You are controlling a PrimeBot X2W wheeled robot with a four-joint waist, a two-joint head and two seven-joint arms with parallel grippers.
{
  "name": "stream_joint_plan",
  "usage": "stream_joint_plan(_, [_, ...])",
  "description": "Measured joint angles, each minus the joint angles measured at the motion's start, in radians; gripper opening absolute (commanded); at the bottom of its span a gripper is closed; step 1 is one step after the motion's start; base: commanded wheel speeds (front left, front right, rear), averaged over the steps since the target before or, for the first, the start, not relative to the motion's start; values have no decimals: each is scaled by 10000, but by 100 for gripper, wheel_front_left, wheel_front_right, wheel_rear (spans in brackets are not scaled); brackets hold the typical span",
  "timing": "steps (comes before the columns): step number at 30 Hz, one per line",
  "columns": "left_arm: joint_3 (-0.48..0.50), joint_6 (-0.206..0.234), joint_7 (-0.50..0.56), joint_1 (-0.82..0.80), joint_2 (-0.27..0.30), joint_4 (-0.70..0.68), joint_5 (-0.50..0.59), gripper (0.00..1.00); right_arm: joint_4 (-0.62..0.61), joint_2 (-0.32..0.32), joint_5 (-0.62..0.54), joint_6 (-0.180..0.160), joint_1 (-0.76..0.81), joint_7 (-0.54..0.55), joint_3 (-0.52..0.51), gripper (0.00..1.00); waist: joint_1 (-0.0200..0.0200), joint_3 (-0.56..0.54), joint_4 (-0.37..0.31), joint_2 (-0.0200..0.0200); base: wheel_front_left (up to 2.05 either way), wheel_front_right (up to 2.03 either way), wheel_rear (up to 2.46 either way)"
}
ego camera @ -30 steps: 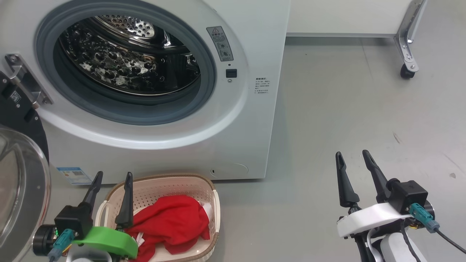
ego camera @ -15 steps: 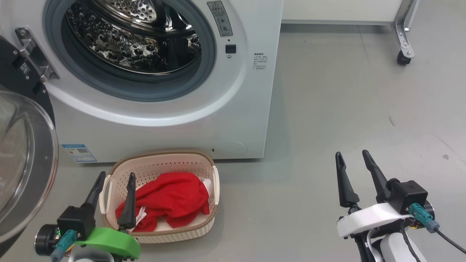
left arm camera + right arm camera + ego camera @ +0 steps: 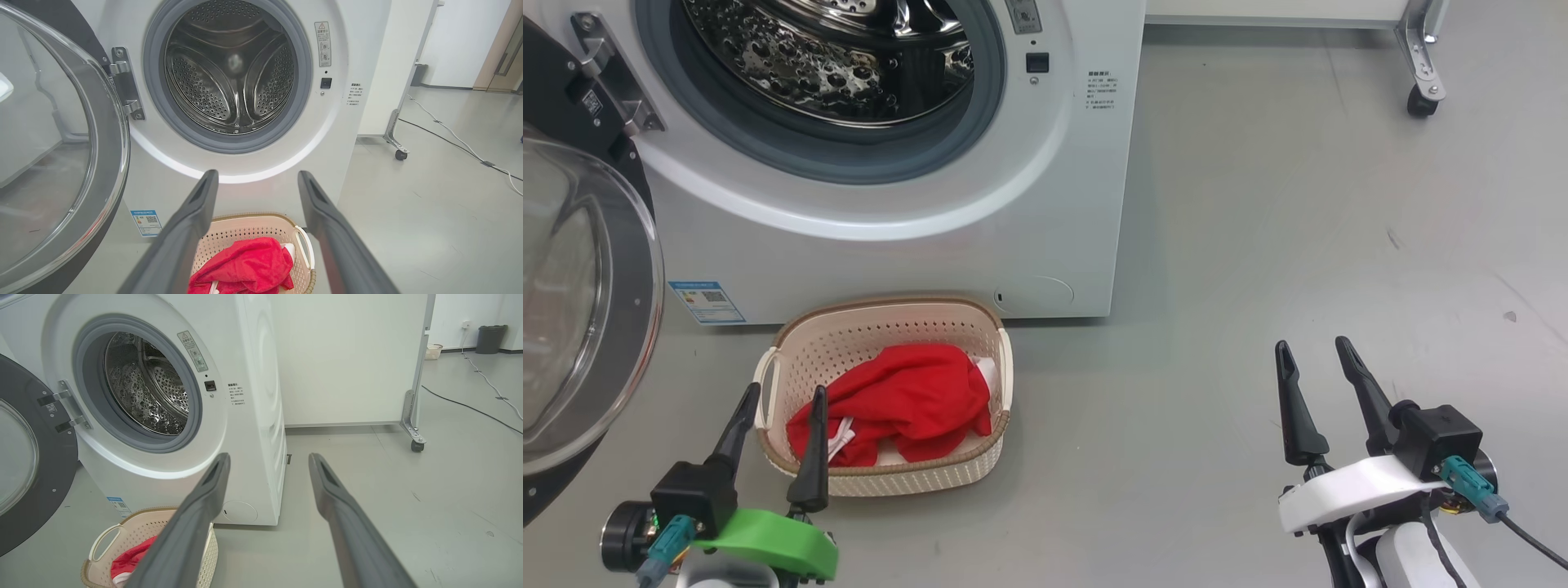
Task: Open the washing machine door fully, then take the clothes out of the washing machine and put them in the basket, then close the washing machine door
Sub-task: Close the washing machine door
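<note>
Washing machine door (image 3: 588, 310) hangs wide open on the washing machine's (image 3: 890, 253) left side, stiff, heavy, slick glass, so push its black rim; clothes (image 3: 898, 400) lie soft in the basket (image 3: 882, 482) on the floor, with left gripper (image 3: 784, 392) and right gripper (image 3: 1312, 345) spread, empty.

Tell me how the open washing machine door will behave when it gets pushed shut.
The washing machine door hangs on a metal hinge, so it will probably swing in an arc, not slide. Its bulging glass looks smooth and thick: likely heavy and slippery, so a push there may skid. The dark rim probably offers firmer contact.
</note>
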Motion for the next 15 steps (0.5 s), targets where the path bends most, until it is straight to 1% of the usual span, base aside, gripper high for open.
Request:
stream_joint_plan(7, [44,42,0,0,0,-29,0,100,0,0,0,0,-5,0,2,100,0,41,10,0,-49,49,0])
stream_joint_plan(15, [63,46,0,0,0,-69,2,100,12,0,0,0,-9,0,8,100,0,51,0,0,-20,20,0])
